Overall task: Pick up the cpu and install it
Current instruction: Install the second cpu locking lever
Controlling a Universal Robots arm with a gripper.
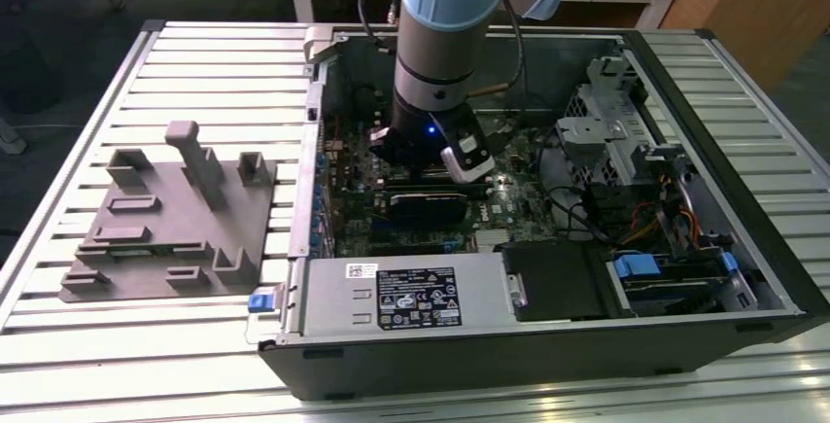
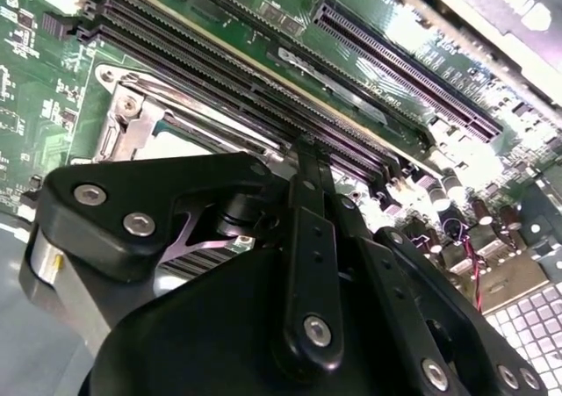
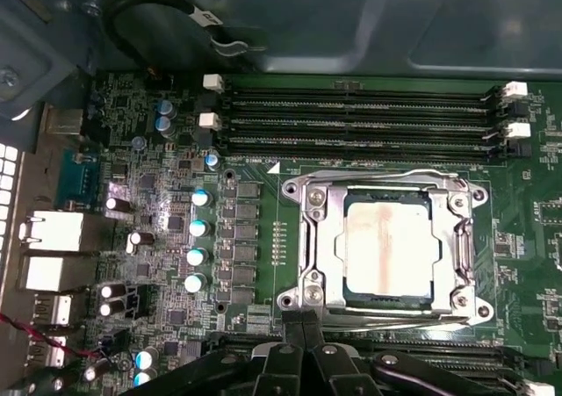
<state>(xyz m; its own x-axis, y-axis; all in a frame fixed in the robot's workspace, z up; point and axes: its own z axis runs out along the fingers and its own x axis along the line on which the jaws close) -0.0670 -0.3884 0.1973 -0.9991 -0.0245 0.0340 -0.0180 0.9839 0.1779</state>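
- The cpu [image 3: 387,248] lies flat in the socket frame [image 3: 312,238] on the motherboard [image 3: 255,172], inside the open case [image 1: 765,277] that rests on the bench [image 1: 78,345].
- In the first wrist view its pale metal top carries a faint smear, and the frame surrounds it on all sides.
- The jaws [image 3: 303,324] hang just beside the socket's edge, their thin tips pressed together and holding nothing.
- Judged by its look, the cpu is light, stiff and smooth, with a delicate underside; it would best be taken by two opposite edges and kept level.
- In the second wrist view the gripper's black links hide most of the socket.
- In the exterior view the arm [image 1: 441,44] covers the socket area, so the cpu's seating cannot be judged from there.
- Whether the frame is latched is hard to tell.
- A grey tray [image 1: 162,238] sits near the bench's edge at the exterior view's left.
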